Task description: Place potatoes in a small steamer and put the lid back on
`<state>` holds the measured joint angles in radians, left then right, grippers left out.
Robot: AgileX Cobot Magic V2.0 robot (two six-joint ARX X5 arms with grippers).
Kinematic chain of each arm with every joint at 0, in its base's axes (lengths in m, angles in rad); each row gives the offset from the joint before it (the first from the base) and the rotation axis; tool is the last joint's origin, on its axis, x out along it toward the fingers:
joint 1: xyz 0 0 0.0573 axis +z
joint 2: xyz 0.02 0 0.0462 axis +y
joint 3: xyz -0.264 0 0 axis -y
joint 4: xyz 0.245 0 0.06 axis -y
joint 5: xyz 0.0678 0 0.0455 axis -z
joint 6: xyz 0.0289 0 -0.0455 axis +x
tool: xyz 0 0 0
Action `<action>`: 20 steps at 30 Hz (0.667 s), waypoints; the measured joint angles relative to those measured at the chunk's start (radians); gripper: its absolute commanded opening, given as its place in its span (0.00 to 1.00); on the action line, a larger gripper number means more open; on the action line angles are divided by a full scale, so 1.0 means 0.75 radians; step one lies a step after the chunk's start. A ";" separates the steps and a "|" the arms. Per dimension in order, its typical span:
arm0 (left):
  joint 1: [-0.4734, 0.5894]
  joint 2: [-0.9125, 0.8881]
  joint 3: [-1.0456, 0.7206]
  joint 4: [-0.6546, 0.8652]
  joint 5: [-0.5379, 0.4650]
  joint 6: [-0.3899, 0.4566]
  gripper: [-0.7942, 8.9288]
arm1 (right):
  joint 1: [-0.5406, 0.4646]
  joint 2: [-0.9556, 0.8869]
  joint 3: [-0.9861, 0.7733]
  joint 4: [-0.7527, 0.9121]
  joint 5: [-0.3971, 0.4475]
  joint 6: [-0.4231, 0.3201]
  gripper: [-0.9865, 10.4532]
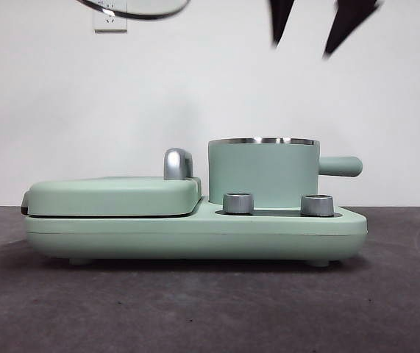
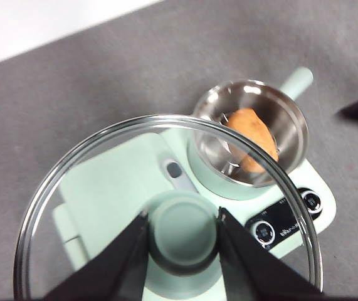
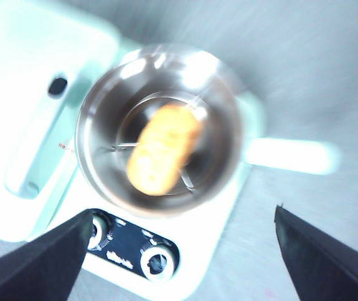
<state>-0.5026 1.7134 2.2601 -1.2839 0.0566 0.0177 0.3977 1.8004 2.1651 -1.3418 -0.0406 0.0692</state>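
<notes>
The left gripper (image 2: 182, 229) is clamped on the mint knob of the lid (image 2: 91, 182), one black jaw on each side of it, and holds the glass disc level, high above the cooker; in the front view only a sliver of the lid's rim (image 1: 132, 9) shows at the upper edge. Seen through and past the glass, the steamer (image 2: 254, 132) sits below and off to one side of the lid, not under its centre, and the lid touches nothing.

The right gripper (image 3: 179, 244) is spread wide and holds nothing, its jaws far apart above the steamer (image 3: 160, 125); in the front view its two dark tips (image 1: 309, 26) hang over the pot, well clear of the rim.

The potato (image 3: 163, 147) lies inside the steamer on the bottom, tilted across the steel bowl; the right wrist view is blurred. The steamer stands uncovered on the right part of the mint cooker base (image 1: 195, 235), its stubby handle (image 1: 340, 166) pointing outward, two steel dials (image 1: 277, 204) in front of it. Beside it lies the flat griddle cover (image 1: 114, 195) with its chrome handle (image 1: 178, 163), closed. The base rests on the grey desk (image 1: 195, 309)
</notes>
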 measured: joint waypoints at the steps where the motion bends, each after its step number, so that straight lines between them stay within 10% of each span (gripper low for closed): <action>1: -0.010 0.000 -0.019 0.015 0.001 0.000 0.13 | -0.003 -0.044 -0.022 0.000 0.011 0.000 0.49; 20: -0.261 0.001 -0.559 0.637 0.002 -0.004 0.13 | 0.098 -1.264 -1.175 0.101 -0.002 0.117 0.49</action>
<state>-0.6983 1.7142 1.8408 -0.8059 0.0582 0.0147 0.4713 0.8520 1.2839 -1.2663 -0.0422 0.1574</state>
